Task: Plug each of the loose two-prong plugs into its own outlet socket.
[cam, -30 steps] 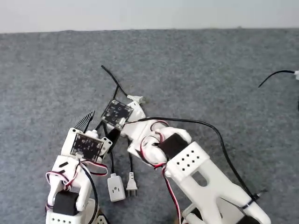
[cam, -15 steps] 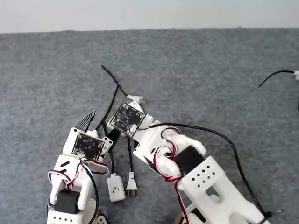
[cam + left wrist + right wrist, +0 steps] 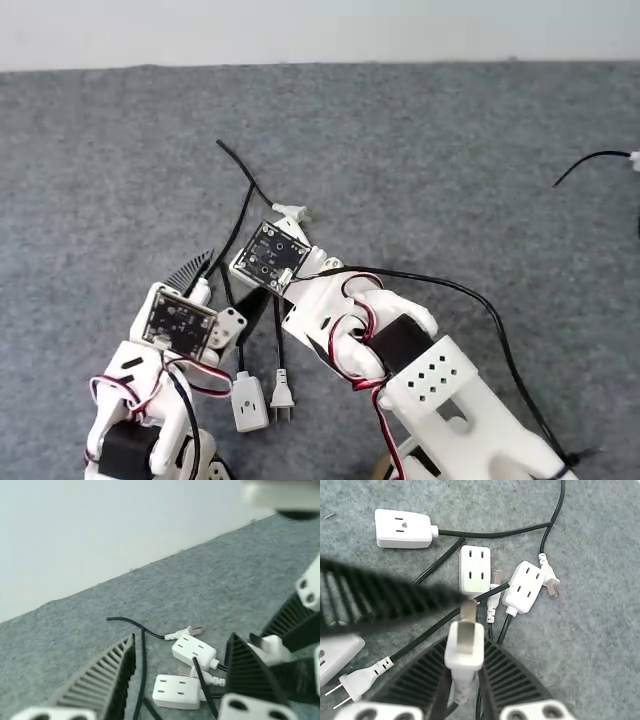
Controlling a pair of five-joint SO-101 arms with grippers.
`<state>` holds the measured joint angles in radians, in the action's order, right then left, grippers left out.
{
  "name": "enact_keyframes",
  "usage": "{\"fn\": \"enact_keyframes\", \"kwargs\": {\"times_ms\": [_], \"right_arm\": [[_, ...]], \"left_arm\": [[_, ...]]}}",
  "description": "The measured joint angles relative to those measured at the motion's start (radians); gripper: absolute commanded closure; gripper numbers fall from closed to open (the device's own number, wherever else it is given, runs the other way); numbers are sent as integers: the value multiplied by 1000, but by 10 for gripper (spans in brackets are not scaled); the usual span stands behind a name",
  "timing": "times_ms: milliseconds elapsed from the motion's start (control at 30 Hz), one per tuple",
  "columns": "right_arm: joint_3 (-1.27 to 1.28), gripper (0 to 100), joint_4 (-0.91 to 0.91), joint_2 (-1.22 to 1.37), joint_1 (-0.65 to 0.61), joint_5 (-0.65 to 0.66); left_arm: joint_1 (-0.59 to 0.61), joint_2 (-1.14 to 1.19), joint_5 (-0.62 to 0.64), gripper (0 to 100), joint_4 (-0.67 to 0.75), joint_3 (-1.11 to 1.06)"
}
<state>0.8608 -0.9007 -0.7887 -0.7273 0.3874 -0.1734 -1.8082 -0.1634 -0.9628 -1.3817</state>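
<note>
My right gripper [image 3: 464,649] is shut on a white two-prong plug [image 3: 464,652], prongs pointing down at a cluster of white outlet sockets on the grey carpet. A double socket [image 3: 475,569] lies just ahead of the prongs, with a second one [image 3: 525,586] beside it. A single socket [image 3: 402,528] lies farther off. A loose plug [image 3: 357,682] rests nearby. My left gripper [image 3: 182,642] is open above the same two sockets [image 3: 192,650], and its ribbed finger [image 3: 190,268] hovers beside the right arm's wrist board [image 3: 270,255].
Black cords cross the carpet around the sockets. In the high view a socket [image 3: 248,400] and a plug [image 3: 283,392] lie near the front edge between the arms. Another small plug [image 3: 290,212] lies behind the right wrist. A separate cable end [image 3: 600,158] sits far right.
The right arm has drawn back and slightly right with the plug held. The left arm has tilted and shifted a little to the left and nearer the front.
</note>
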Motion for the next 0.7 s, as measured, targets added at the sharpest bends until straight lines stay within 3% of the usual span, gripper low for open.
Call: {"fn": "enact_keyframes", "kwargs": {"times_ms": [700], "right_arm": [[2, 991, 2, 0, 0, 0]], "left_arm": [[-21, 0, 0, 720, -69, 92]]}}
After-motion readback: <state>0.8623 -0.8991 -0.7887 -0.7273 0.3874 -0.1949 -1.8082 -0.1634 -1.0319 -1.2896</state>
